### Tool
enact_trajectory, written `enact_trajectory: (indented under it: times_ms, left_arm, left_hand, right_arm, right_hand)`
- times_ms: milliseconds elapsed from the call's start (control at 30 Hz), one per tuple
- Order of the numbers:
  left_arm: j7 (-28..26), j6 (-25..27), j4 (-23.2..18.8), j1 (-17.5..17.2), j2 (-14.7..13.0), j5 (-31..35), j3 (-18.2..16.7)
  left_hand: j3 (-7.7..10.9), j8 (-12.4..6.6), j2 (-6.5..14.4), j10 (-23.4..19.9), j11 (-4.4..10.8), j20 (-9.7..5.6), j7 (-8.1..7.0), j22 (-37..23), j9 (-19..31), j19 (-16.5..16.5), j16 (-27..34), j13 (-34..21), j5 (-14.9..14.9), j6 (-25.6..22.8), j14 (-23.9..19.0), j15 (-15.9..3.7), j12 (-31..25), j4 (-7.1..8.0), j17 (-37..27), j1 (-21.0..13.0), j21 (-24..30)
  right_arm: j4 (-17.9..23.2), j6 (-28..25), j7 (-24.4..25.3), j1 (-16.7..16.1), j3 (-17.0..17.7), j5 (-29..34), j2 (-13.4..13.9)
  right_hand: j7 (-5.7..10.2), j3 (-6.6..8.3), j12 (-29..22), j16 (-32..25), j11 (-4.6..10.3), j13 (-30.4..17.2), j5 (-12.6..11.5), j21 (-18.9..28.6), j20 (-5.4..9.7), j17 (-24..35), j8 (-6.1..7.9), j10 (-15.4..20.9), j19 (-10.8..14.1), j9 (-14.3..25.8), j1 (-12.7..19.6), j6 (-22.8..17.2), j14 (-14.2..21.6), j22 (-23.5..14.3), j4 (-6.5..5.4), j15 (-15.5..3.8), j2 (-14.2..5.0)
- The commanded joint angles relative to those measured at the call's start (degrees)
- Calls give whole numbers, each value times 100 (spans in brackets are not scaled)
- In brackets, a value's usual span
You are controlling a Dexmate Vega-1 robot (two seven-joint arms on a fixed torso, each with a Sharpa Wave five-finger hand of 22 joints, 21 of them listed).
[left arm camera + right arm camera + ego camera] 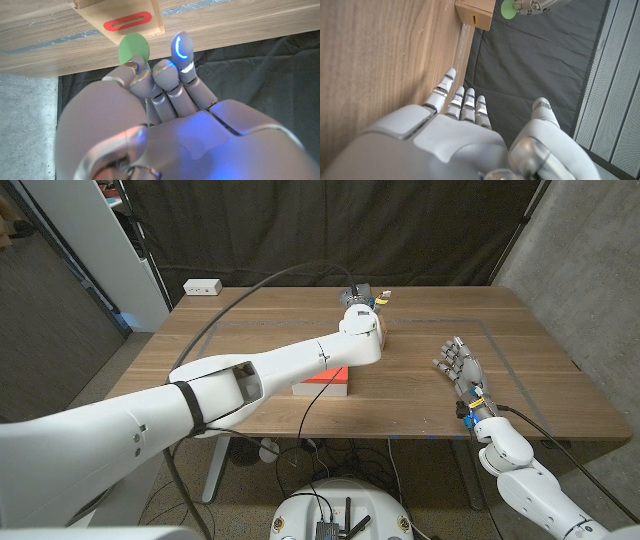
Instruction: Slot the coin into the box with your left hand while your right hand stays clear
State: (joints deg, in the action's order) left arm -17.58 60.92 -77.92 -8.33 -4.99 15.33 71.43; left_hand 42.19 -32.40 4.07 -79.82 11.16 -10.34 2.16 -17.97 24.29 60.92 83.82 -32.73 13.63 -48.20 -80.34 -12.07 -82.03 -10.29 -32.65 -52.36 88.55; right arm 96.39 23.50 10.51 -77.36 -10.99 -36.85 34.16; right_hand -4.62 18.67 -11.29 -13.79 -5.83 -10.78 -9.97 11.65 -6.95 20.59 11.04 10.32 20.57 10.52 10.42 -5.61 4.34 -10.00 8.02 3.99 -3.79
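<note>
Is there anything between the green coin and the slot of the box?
Nothing visible. The left hand holds the green coin just short of the box, and the gap to the red-rimmed slot looks bare.

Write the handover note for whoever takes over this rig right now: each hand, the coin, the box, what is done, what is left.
Left hand: pinches the green coin at its fingertips, just off the wooden box, near its red-ringed slot.
Right hand: holds nothing, fingers apart, off to the side above the table.
Done: coin picked up and brought to the box.
Left: line the coin up with the slot, push it in.
</note>
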Motion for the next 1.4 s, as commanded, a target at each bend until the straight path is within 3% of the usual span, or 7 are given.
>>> enact_trajectory:
  times_ms: [33, 833, 1400]
  left_arm:
    - [-109, -153, 223, -99, 126, 107, -51]
    - [-84, -399, 565, -147, 276, 238, -116]
    - [-18, -442, 524, -171, 235, 287, -100]
  left_hand:
    - [-31, -287, -4, 17, 9, -196, 72, -5, 29, 16, 9, -11, 51, -649, -5, 8, -26, -10, -12, -84, 40]
    - [-39, -283, -6, 4, -16, -196, 65, -18, 36, 9, 12, 28, 47, -643, -7, 7, 18, -9, 22, -89, 36]
    - [-37, -276, -7, 9, -1, -195, 60, -33, 29, 1, 9, 15, 51, -644, 8, 6, 27, -10, 20, -79, 42]
  right_arm:
    - [21, 28, 41, -83, 39, -5, -19]
    - [-24, 9, 49, -80, 38, -13, -51]
    - [-50, 16, 58, -70, 22, -8, -69]
  right_hand:
    - [-3, 36, -43, -20, -8, -32, -26, 22, -1, 13, 22, 42, 48, 13, 45, -51, 48, -27, 7, -10, -3]
    - [-3, 36, -43, -20, -8, -32, -26, 22, -1, 13, 22, 42, 48, 13, 45, -51, 48, -27, 7, -10, -3]
    - [-3, 36, -43, -20, -8, -32, -26, 22, -1, 13, 22, 42, 48, 13, 45, -51, 48, -27, 7, -10, -3]
